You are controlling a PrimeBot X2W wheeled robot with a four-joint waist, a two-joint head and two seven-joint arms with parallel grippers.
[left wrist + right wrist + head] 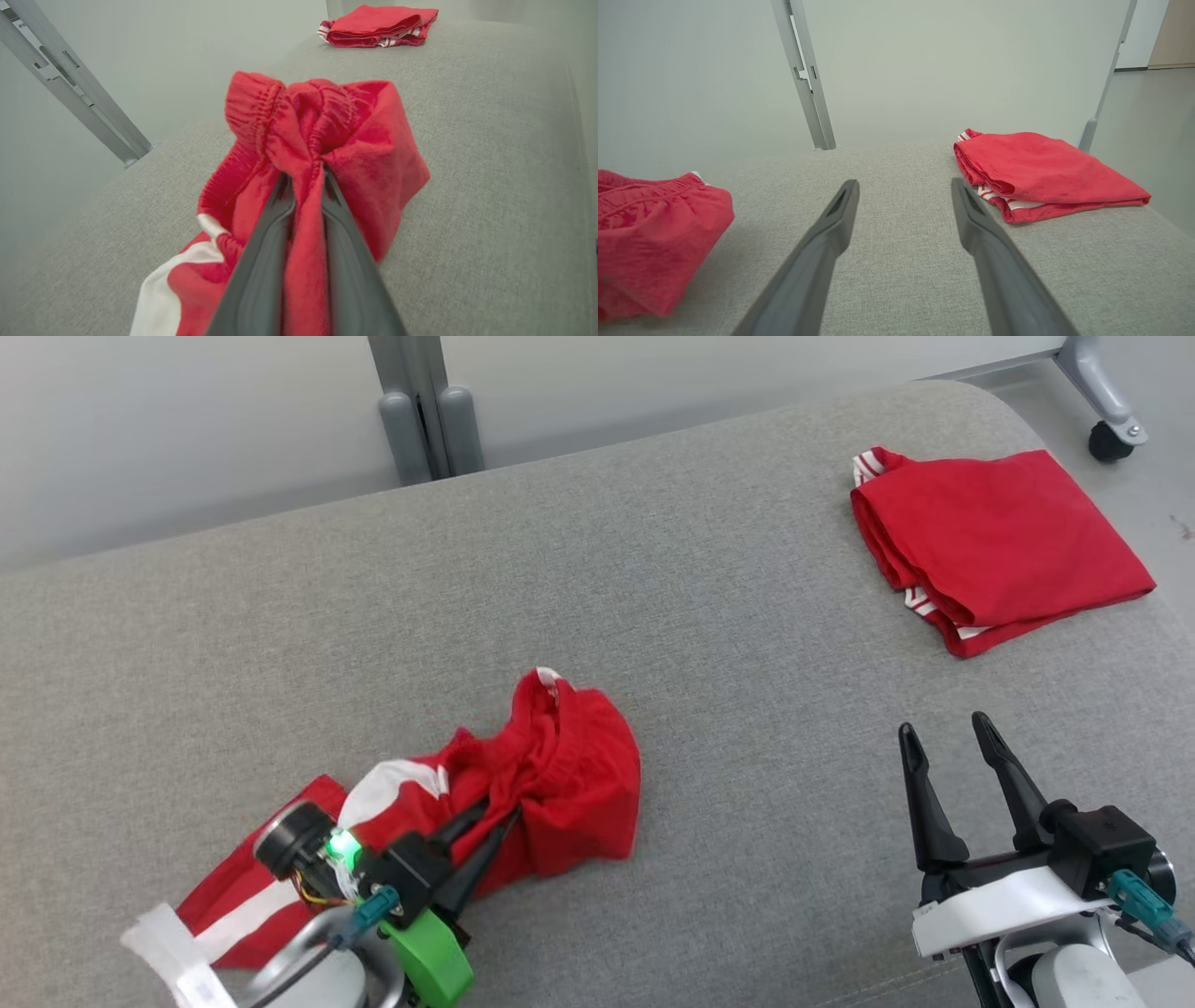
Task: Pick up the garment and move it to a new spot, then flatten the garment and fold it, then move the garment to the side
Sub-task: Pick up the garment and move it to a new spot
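the left claw (499, 814) is pinching, nearly closed, a bunched fold of the garment (579, 775) lying well left of the folded pile (999, 546), the right claw (945, 730) is gaping empty nearer it, and trailing cloth dragging on the tabletop (653, 569) could be tugging that fold loose.

Bright, diffuse light falls evenly across the grey woven-fabric tabletop (653, 616), leaving only faint, soft-edged shadows under the crumpled red-and-white cloth garment (569, 784) and the folded red cloth garment with white stripes (999, 541), while a small green indicator lamp (344, 845) glows on the left wrist. In the wrist views, the dark fingers (257, 270) of the left pincer (306, 177) and those of the right pincer (904, 183) blur close to the lens. The weave is sharp at mid-distance, and the grey metal post (74, 79) leans steeply at the wide-angle frame's edge.
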